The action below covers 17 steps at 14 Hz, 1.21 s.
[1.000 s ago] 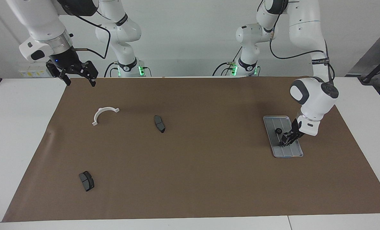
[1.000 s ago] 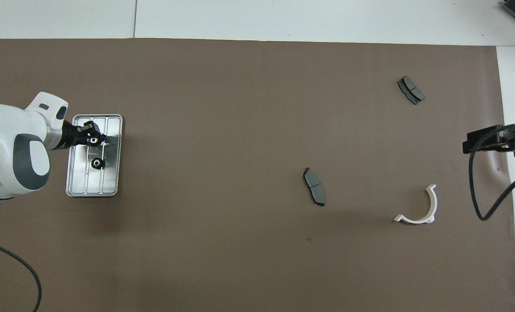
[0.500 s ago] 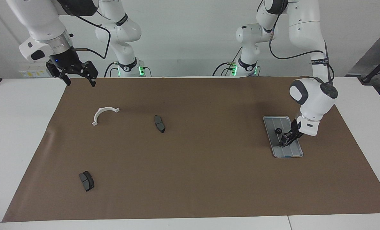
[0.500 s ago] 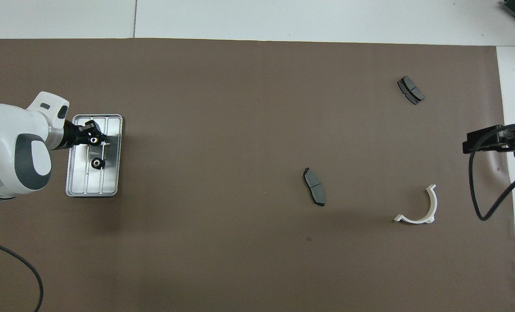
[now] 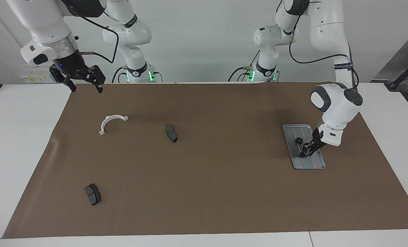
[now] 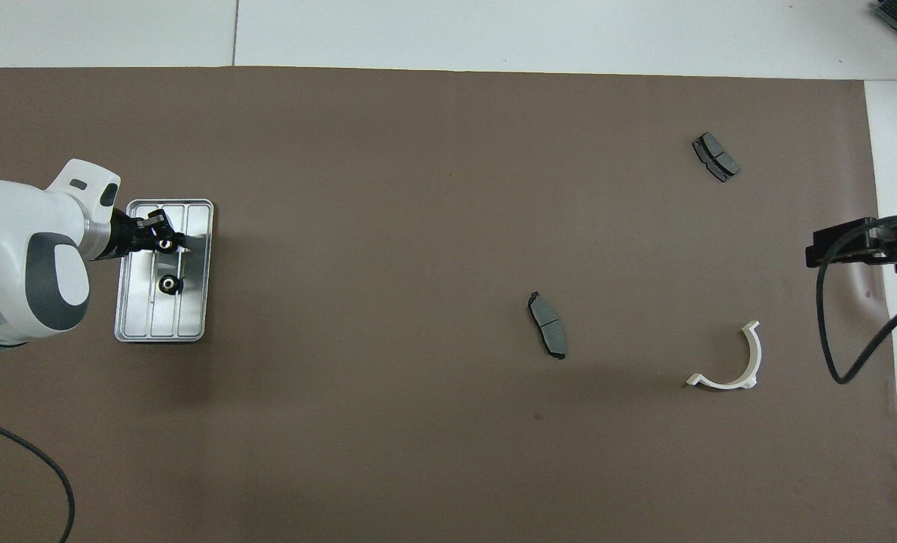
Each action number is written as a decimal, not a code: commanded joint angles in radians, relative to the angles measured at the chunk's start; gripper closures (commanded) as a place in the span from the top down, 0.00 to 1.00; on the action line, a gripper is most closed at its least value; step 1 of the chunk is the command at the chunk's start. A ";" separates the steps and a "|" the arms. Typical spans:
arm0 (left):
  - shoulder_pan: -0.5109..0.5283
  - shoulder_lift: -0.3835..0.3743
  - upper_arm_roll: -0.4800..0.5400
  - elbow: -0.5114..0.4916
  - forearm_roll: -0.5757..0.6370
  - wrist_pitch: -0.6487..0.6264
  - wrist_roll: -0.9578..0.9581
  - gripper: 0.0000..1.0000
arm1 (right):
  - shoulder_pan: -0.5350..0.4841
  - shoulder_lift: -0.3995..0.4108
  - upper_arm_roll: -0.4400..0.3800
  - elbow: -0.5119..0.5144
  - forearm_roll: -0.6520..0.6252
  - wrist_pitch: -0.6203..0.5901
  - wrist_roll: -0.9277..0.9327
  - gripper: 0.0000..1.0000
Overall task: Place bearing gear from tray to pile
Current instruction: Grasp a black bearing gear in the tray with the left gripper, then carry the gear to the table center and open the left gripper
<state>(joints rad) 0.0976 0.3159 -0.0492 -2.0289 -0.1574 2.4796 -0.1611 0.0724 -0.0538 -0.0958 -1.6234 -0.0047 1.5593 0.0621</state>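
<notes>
Item: bearing gears, two in view, small black rounds with a pale bore, both on the tray (image 6: 195,264) at the left arm's end of the table. Your left gripper (image 6: 163,243) is low over the tray with one gear (image 6: 164,243) between its fingertips; you can see the fingers drawn in close about it, but whether they already pinch it firmly cannot be told. The second gear (image 6: 167,283) lies free on the tray, nearer to the robots than the first and just apart from it. Handling, as a judgement: a hard, stiff little part, light for the arm, probably smooth on its rim and apt to roll or skate along the tray's lengthwise ridges if nudged; not fragile. Take hold across the outer rim, fingers on two facing points of the circle, seated low so it does not squirt out as you close. Destination: the pile, a loose scatter toward the right arm's end, comprising a white half-ring bracket (image 6: 727,362), one dark brake pad (image 6: 547,324) toward the table's middle, and another brake pad (image 6: 714,157) farther from the robots. No gear shows there yet, so the transfer looks to be at its pick-up stage. Your right gripper (image 5: 83,79) waits raised over the brown mat's edge at its own end, fingers spread wide, holding nothing.
</notes>
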 commanded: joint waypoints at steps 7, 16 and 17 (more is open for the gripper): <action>-0.010 0.022 0.003 0.176 0.013 -0.175 -0.015 0.18 | -0.011 -0.001 0.005 -0.001 0.023 -0.004 -0.013 1.00; -0.344 0.002 0.003 0.208 0.124 -0.208 -0.384 0.18 | -0.011 -0.001 0.005 -0.001 0.023 -0.004 -0.013 1.00; -0.395 0.000 0.003 0.208 0.124 -0.199 -0.426 0.18 | -0.009 -0.001 0.005 -0.001 0.023 -0.004 -0.013 1.00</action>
<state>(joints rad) -0.2172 0.3181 -0.0651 -1.8348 -0.0623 2.2901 -0.5099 0.0724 -0.0538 -0.0958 -1.6234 -0.0047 1.5593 0.0621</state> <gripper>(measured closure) 0.643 0.000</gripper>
